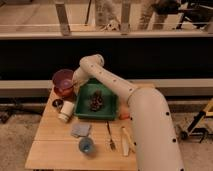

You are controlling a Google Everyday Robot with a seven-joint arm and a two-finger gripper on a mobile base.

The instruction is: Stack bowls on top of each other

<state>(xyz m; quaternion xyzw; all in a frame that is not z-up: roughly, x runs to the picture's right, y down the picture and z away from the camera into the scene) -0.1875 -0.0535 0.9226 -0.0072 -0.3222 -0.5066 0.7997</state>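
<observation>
The purple bowl (63,78) is at the table's back left, directly over the orange-red bowl (63,92), whose rim shows beneath it. Whether the two touch I cannot tell. My gripper (75,84) comes down from the raised elbow to the purple bowl's right rim and is shut on that rim. The wrist hides most of the gripper.
A green tray (111,104) holding a dark lumpy object (95,102) sits just right of the bowls. In front of the bowls are a small dark dish (57,104) and a white cup (66,111). A grey cloth (80,130), blue cup (86,145), fork (110,137) and pale utensil (128,141) lie on the wooden table (50,150).
</observation>
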